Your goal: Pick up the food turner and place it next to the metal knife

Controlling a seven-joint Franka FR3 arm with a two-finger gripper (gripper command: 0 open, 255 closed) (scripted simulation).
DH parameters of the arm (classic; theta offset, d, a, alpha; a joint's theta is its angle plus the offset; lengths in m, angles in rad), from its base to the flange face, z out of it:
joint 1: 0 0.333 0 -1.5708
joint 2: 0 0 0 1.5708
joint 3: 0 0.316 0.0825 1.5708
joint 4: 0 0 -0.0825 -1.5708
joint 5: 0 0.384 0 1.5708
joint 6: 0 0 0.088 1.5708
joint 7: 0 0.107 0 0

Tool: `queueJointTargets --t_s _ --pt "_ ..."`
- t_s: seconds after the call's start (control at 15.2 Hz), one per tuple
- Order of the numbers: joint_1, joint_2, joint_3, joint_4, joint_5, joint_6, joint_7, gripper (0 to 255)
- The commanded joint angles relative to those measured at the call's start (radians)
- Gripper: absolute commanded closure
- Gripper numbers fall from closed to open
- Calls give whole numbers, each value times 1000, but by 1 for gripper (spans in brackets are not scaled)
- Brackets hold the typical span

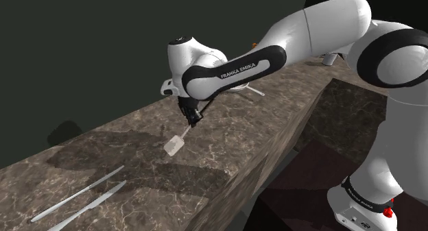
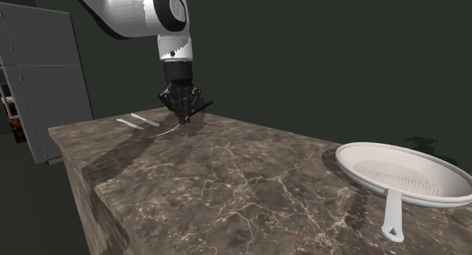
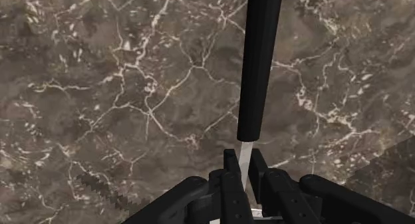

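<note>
Turner (image 1: 175,145): black handle (image 3: 259,63), thin pale metal shank, flat whitish blade.
Turner state: clasped at the shank by the gripper (image 3: 246,164) and tilted. In the shoulder view the blade hangs toward 7 o'clock from the fingers, low over the brown marble counter (image 1: 233,137); whether it touches, I cannot tell.
Knife (image 1: 92,199): slim, pale grey, lying flat beside a like piece — which of the two it is, I cannot tell.
Knife place: at 8 o'clock from the blade — well apart.

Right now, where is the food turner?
In the shoulder view the food turner sits mid-frame, clasped by the gripper over the stone counter, with two pale utensils lying apart at the lower left.
</note>
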Motion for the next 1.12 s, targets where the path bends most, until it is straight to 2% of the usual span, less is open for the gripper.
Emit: queueJointTargets --t_s 0.0,0.59,1.06 --pt "30 15 9 23 -5 -11 41 255" --pt "178 140 45 221 -31 -98 210 255" --pt "309 311 58 508 -53 -221 319 255"
